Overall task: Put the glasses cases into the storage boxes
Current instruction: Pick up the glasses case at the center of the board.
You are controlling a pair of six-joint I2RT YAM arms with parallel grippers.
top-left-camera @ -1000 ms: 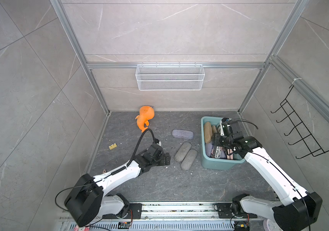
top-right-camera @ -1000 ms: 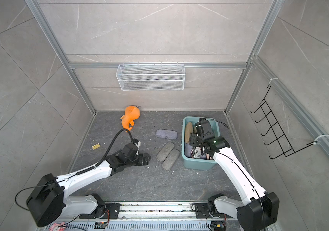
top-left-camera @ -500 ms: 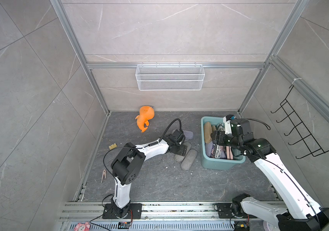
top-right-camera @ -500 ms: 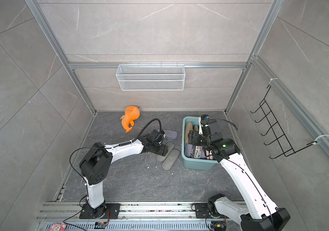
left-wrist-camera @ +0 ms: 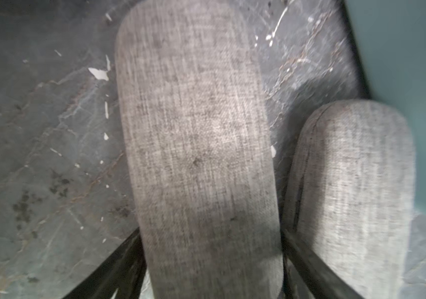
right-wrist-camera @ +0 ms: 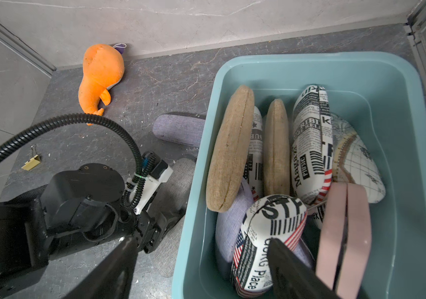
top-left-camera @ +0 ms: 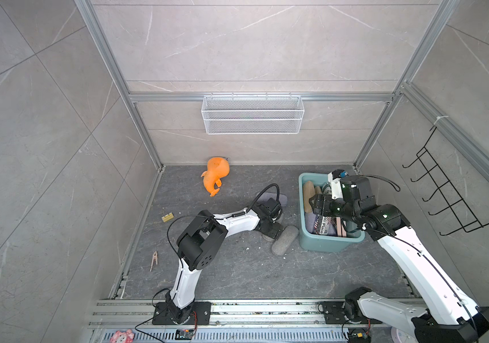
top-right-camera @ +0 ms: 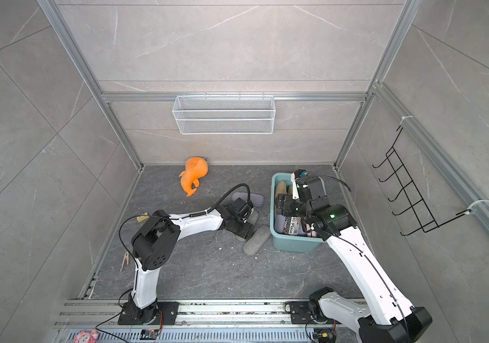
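the left gripper is down at the dark grey stone-look floor, near its middle, closing on a grey woven-fabric oblong glasses case. its two black fingers lie against the case's long sides, and the case rests flat on the floor. a second grey fabric case lies just beside it and roughly parallel, between it and the teal-green rectangular plastic tub. a lilac fabric case lies on the floor nearer the back edge, close to the tub's left wall.

the tub stands by the right edge of the floor, near the back right corner. inside it, two tan fabric cases stand on edge beside a newspaper-print case and a map-print case. a pink case and a flag-print case sit nearer the front wall.

the right gripper hangs above the tub's left wall with its jaws spread wide and nothing between them.

an orange plush toy lies by the back edge, a yellow binder clip and a wooden clothespin near the left edge. a white wire mesh basket hangs on the back wall.
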